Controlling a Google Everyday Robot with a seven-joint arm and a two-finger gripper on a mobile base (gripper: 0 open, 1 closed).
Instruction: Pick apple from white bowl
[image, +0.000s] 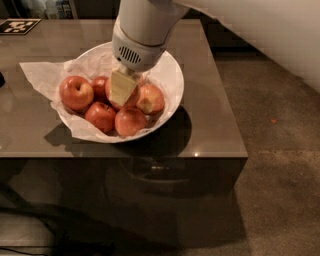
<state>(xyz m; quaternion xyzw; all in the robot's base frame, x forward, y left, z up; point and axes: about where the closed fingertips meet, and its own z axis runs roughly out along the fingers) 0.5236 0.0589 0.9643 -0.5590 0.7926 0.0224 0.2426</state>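
Note:
The white bowl (172, 75), lined with crumpled white paper, stands on the table and holds several reddish apples. My gripper (122, 86) is down inside the bowl at its middle, right over an apple (133, 98) of which only an orange-red edge shows. Just to its right lies an orange-red apple with a yellowish patch (151, 98). No sticker shows on any apple. A large red apple with a stem dimple (76, 92) lies at the left. Two more red apples (101, 116) (130, 121) lie at the front.
The bowl's paper lining (40, 75) spreads out over the brown table (210, 125) to the left. The table's front edge runs just below the bowl and its right edge is near. A black-and-white marker tag (17, 26) lies at the far left corner. Concrete floor (280, 150) lies to the right.

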